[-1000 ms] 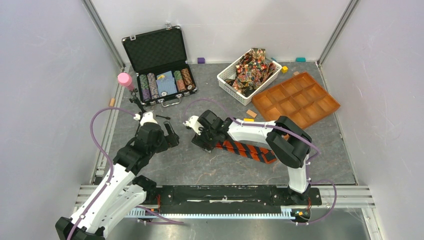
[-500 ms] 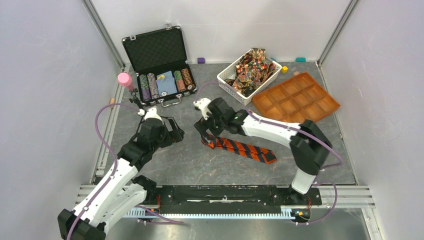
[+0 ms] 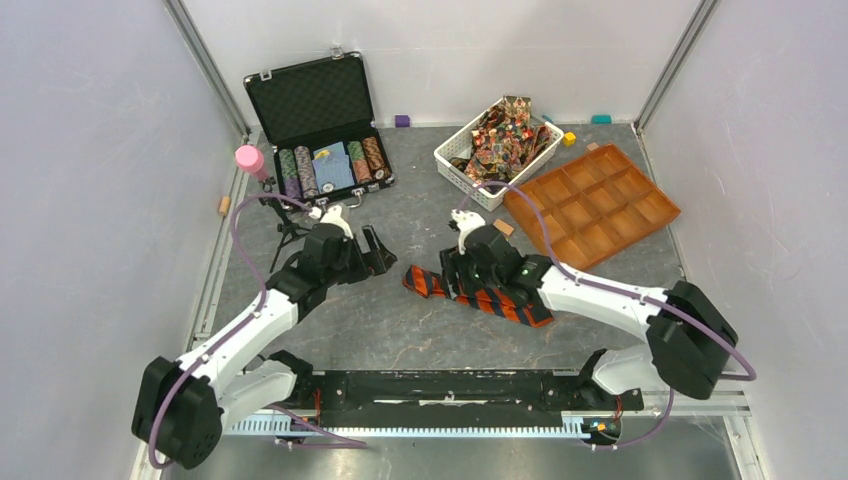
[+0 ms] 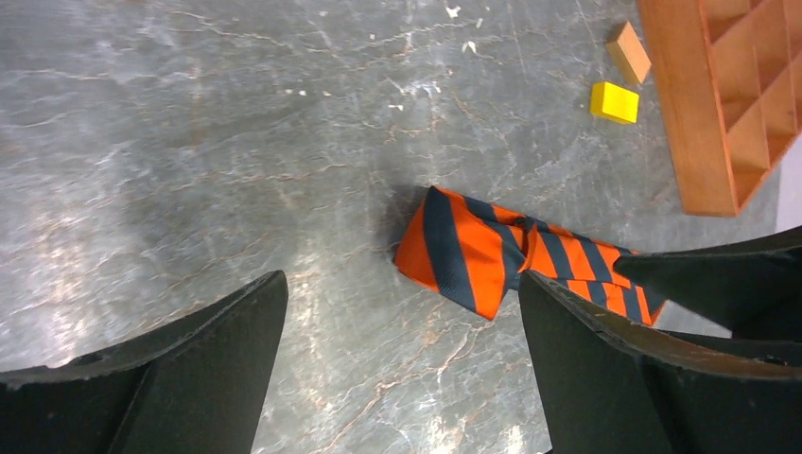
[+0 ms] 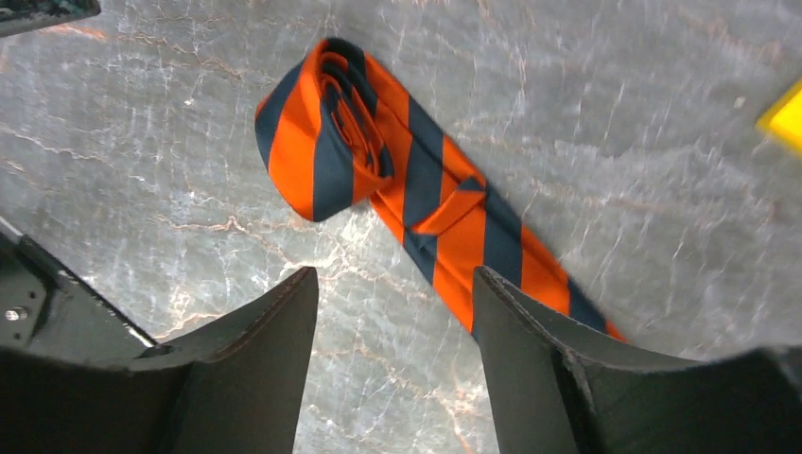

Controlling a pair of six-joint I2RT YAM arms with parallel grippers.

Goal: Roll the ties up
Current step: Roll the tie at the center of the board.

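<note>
The striped tie lies on the table, on the arms' side of the orange tray, and its end farthest from the tray is coiled into a small roll. The right gripper hovers over it, jaws apart and empty. The left gripper, farther from the tray, gapes wide.

Ahead of me, an open black hard case shows rows of striped poker chips. A white slatted plastic basket sits beside an orange compartment tray. A small yellow cube lies on the grey marbled bench.
</note>
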